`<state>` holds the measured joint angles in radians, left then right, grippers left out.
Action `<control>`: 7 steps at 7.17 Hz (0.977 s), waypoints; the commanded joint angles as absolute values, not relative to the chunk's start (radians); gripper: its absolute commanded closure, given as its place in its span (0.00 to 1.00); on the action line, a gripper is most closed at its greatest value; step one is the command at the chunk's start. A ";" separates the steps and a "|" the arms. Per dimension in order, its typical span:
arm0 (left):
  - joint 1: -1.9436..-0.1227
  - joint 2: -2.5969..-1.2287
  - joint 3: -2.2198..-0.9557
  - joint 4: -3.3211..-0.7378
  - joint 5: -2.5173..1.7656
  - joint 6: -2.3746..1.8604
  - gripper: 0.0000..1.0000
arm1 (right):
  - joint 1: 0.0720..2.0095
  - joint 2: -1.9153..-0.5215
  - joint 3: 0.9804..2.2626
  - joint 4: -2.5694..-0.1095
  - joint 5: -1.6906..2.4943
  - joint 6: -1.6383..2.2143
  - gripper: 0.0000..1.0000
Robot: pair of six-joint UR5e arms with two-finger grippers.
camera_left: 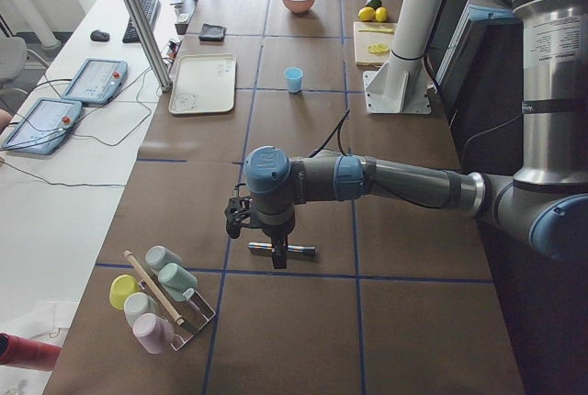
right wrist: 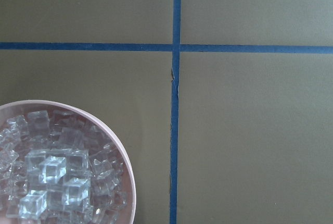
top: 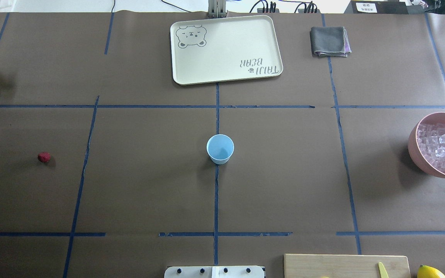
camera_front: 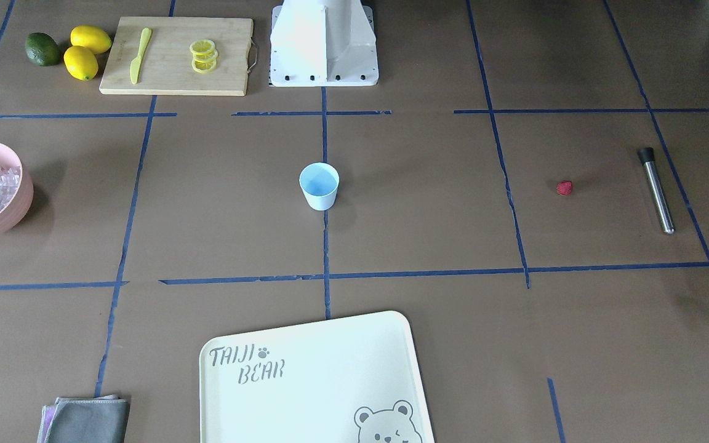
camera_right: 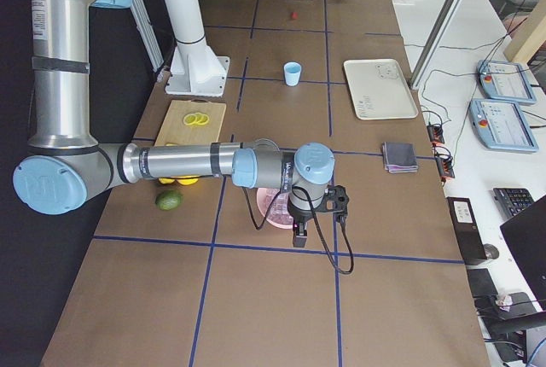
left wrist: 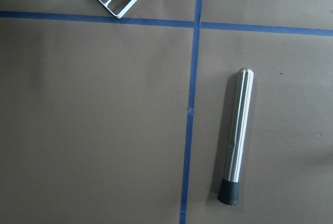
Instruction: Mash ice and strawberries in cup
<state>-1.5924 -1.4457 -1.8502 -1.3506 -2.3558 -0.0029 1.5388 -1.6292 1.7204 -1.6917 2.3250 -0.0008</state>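
Left gripper (camera_left: pixel 278 259): above metal rod (left wrist: pixel 237 140); opening cannot be told.
Right gripper (camera_right: pixel 299 237): above pink bowl (top: pixel 417 156); opening cannot be told.
Cup (top: pixel 220 148): upright, mouth up, mid-table (top: pixel 284 173).
Strawberry (top: pixel 44 156): well apart from cup.
Ice (top: pixel 440 148): in bowl.

Cup (top: pixel 220 148) mid-table, open all round; bowl (top: pixel 415 154), strawberry (top: pixel 44 156) well apart.

The brown paper table cover (camera_front: pixel 428 203) looks matt, the muddler (left wrist: pixel 237 135) is glossy smooth metal with a dark rubbery tip, the ice (right wrist: pixel 52 177) is clear and glassy, and the cutting board (camera_front: pixel 170 61) is pale wood.
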 commanded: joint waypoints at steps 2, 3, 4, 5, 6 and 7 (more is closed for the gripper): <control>-1.592 -1.433 -1.876 -1.347 -2.356 -0.002 0.00 | 1.532 -1.626 1.723 -1.692 2.330 0.003 0.00; -1.592 -1.433 -1.878 -1.348 -2.355 -0.002 0.00 | 1.532 -1.626 1.726 -1.692 2.342 0.005 0.00; -1.592 -1.431 -1.882 -1.348 -2.352 -0.002 0.00 | 1.532 -1.626 1.726 -1.684 2.348 0.005 0.00; -1.592 -1.430 -1.884 -1.348 -2.352 -0.002 0.00 | 1.532 -1.629 1.721 -1.636 2.356 0.006 0.00; -1.595 -1.427 -1.884 -1.350 -2.350 0.003 0.00 | 1.528 -1.637 1.721 -1.611 2.356 0.006 0.00; -1.594 -1.427 -1.884 -1.351 -2.350 0.003 0.00 | 1.526 -1.647 1.718 -1.567 2.359 0.003 0.00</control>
